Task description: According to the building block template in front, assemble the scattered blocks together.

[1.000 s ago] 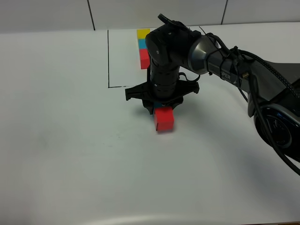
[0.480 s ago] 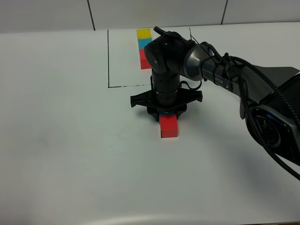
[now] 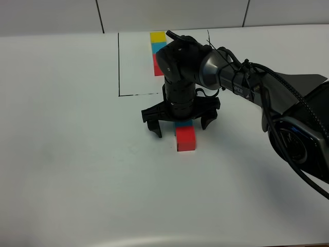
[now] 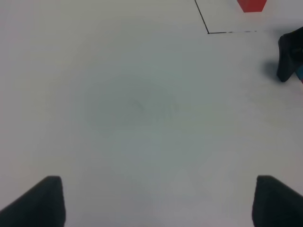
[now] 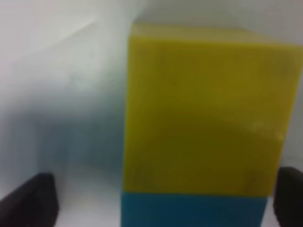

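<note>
The building block template [image 3: 158, 49] is a yellow, cyan and red row inside a black outline [image 3: 119, 67] at the back of the table; the arm partly covers its red cube. In front of the outline lies a red scattered block [image 3: 185, 139] with a cyan block [image 3: 182, 124] touching its far side. The right wrist view shows a yellow block [image 5: 203, 113] joined to the cyan block [image 5: 189, 210]. My right gripper [image 3: 180, 123] hangs over this row, open, its fingers [image 3: 152, 126] spread well clear on both sides. My left gripper [image 4: 154, 203] is open over bare table.
The white table [image 3: 77, 154] runs wide to the left and front of the blocks. The right arm's dark body [image 3: 298, 118] and cables fill the right side. In the left wrist view, a right finger [image 4: 289, 54] and the template's red cube [image 4: 252, 4] show.
My right gripper was shut around the block row and has now opened wide, its fingers swung out to both sides. The row shifted slightly right and now rests on the table.
</note>
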{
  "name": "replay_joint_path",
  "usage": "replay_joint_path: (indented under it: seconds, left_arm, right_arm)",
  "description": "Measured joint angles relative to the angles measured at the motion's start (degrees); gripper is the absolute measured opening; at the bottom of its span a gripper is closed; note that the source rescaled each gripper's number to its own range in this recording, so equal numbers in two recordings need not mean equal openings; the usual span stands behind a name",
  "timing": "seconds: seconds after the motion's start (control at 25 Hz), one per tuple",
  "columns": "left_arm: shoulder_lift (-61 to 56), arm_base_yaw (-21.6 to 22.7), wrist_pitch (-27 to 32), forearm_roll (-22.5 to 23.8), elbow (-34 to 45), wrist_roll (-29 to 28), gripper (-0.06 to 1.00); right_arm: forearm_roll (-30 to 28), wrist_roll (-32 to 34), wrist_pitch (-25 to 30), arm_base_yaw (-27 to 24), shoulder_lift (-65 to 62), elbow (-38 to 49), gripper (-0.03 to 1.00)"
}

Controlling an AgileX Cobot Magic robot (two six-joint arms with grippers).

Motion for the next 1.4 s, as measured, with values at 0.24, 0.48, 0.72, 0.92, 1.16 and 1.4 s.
replay_joint_path:
  seconds: [0.24,0.48,0.72,0.92,1.16,1.4]
  left_arm:
    - [0.0,0.0,0.0,0.0,0.0,0.0,0.84]
    - [0.0,0.0,0.0,0.0,0.0,0.0,0.84]
    - [0.0,0.0,0.0,0.0,0.0,0.0,0.84]
    - [0.0,0.0,0.0,0.0,0.0,0.0,0.84]
    - [0.0,0.0,0.0,0.0,0.0,0.0,0.84]
    - [0.0,0.0,0.0,0.0,0.0,0.0,0.84]
  right_arm:
    - [-4.6,-5.0,0.5,-0.1,-5.6,0.0,1.0]
    - [-0.1,-12.0,0.7,-4.7,-12.7,0.0,0.99]
    - [6.3,-18.0,-0.9,-14.0,-19.3,0.0,0.92]
    - [6.4,-18.9,-1.0,-22.6,-23.7,1.1,0.84]
    - [6.3,-21.6,-6.1,-28.0,-31.7,13.2,0.81]
    - [6.3,-21.9,-14.5,-31.6,-43.2,27.3,0.8]
